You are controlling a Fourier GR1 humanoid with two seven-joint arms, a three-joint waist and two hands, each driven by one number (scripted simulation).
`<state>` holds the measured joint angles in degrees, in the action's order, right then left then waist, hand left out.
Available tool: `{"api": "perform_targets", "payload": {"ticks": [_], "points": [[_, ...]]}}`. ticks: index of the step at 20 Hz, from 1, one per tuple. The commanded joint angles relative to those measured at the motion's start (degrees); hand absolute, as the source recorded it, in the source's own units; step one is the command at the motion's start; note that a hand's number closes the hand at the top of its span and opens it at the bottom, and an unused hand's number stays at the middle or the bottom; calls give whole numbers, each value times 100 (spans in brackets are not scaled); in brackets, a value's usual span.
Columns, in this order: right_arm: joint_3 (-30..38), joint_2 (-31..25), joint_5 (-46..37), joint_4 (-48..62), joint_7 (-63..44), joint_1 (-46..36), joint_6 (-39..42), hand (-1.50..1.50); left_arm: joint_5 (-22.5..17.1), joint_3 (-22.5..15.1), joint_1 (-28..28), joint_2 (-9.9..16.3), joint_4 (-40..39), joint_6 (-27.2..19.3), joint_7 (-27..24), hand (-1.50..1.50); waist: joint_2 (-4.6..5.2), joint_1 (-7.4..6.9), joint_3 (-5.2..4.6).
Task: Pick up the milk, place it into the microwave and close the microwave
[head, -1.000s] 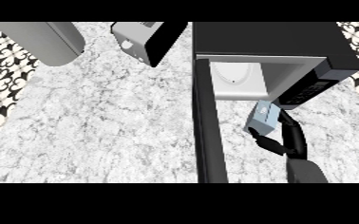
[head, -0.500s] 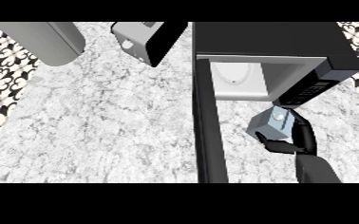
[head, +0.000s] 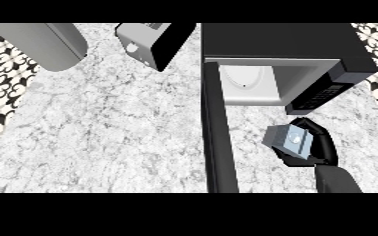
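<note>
The milk carton [head: 286,138], grey-blue with a white cap, is held in my right hand [head: 317,147], whose black fingers curl round it. It hangs in front of the microwave [head: 288,45], just below the control panel [head: 321,95] and right of the cavity opening. The microwave door [head: 218,135] stands wide open, edge-on toward me, left of the carton. Inside the cavity a white turntable plate [head: 244,77] shows. My left hand is out of sight.
A toaster-like grey and black appliance [head: 151,42] stands at the back middle. A large grey cylinder [head: 44,45] lies at the back left. Marble counter [head: 103,130] spreads left of the open door. Patterned floor tiles edge the far left.
My right hand has drawn the milk carton down and slightly right, away from the microwave's front, and the carton has turned to show its top.
</note>
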<state>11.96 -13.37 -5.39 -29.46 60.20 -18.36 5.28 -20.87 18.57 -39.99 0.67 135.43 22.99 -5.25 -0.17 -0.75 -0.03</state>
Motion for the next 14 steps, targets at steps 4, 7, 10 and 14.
{"api": "perform_targets", "payload": {"ticks": [4,7,10,14], "points": [[-492,464,128,-1269,-206,261,602,150,-315,207,134,-65,250,-57,28,-150,-32,128,-8],[-608,315,202,-2382,-947,603,443,150,-415,326,86,-63,200,-12,68,-150,-36,139,-10],[-689,549,259,-3050,-1615,621,141,150,-678,435,-211,-64,262,208,45,-150,-21,65,-5],[-807,680,133,-3543,-2007,779,-191,150,-787,691,62,-19,38,328,42,-150,-2,55,0]]}}
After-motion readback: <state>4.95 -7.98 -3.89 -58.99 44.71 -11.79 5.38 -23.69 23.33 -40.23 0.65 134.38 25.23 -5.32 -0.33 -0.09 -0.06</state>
